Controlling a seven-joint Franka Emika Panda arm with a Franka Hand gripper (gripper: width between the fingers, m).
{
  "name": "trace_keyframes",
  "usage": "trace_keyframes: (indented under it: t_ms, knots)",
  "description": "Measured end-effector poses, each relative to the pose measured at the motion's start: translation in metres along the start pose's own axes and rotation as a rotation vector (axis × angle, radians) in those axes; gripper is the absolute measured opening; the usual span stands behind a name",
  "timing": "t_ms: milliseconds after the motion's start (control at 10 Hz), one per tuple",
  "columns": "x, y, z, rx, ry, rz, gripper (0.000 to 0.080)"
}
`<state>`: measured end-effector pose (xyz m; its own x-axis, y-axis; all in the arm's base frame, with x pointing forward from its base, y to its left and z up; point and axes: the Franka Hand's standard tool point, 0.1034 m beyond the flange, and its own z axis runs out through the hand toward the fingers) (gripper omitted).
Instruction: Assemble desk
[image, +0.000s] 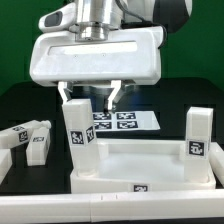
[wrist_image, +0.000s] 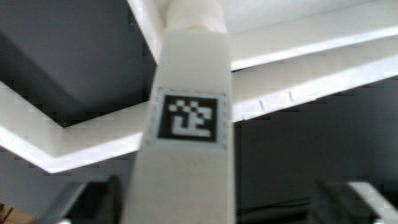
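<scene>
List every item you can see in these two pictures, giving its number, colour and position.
desk top: one, white, front of the table
standing legs: two, white, upright at the desk top's near corners, one below the gripper
loose legs: at least two, white, lying at the exterior view's left
marker board: one, white with black tags, behind the desk top
table: one, black
gripper: one, white, open, above the exterior view's left standing leg

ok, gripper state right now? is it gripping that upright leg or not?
Gripper: open. The jaws stand apart on either side of the upright desk leg, with gaps showing in the wrist view; it holds nothing.
</scene>
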<state>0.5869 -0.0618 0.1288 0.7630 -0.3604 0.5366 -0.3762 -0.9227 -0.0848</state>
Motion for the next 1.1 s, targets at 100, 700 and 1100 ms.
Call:
trace_keyframes:
  t_ms: [100, 700, 1100]
  knots:
    - [-0.003, 0.0, 0.0, 0.008, -0.066, 0.012, 0.0633]
    - [0.009, 0.001, 0.002, 0.072, -0.546, 0.089, 0.0649]
    - [0.013, -0.004, 0.009, 0.07, -0.53, 0.088, 0.0532]
